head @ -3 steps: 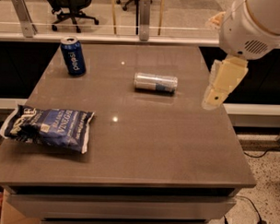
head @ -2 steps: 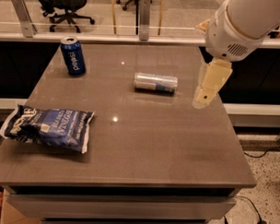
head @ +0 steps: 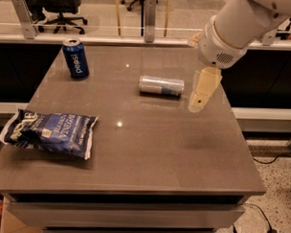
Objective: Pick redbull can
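The redbull can [head: 161, 86], slim and silver with pale blue patches, lies on its side near the middle back of the grey table [head: 149, 152]. My gripper [head: 199, 102] hangs from the white arm at the upper right, just right of the can's end and a little above the table. It holds nothing.
A dark blue Pepsi can [head: 75, 58] stands upright at the back left. A blue chip bag [head: 49, 133] lies at the front left edge. The table's right edge is close under the arm. A glass rail and office chairs are behind the table.
The arm and gripper have moved left and down, from beyond the table's right edge to just right of the redbull can. The objects on the table have not moved.
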You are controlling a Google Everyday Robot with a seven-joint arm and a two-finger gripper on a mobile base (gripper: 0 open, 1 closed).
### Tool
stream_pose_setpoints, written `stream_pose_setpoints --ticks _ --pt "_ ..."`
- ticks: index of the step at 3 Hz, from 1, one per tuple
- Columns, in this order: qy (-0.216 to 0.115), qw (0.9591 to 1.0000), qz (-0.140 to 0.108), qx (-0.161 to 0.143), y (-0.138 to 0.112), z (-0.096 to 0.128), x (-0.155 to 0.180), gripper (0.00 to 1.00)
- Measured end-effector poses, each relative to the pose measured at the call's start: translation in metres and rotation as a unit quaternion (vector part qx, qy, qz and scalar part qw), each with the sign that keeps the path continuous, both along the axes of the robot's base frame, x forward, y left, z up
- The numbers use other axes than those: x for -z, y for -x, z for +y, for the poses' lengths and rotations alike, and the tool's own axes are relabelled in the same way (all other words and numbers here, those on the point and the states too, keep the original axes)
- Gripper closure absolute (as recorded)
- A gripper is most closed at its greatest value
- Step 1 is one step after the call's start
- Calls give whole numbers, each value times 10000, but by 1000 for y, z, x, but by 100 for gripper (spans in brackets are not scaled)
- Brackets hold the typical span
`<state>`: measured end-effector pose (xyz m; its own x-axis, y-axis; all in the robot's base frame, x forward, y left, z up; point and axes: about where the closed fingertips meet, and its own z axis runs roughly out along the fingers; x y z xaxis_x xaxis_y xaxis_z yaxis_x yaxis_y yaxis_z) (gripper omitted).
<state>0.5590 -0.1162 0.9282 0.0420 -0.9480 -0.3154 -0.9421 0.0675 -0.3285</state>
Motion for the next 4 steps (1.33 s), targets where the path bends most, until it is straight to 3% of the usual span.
stream_pose_setpoints --ticks 4 --pt "-32 9989 454 -117 -50 28 61 0"
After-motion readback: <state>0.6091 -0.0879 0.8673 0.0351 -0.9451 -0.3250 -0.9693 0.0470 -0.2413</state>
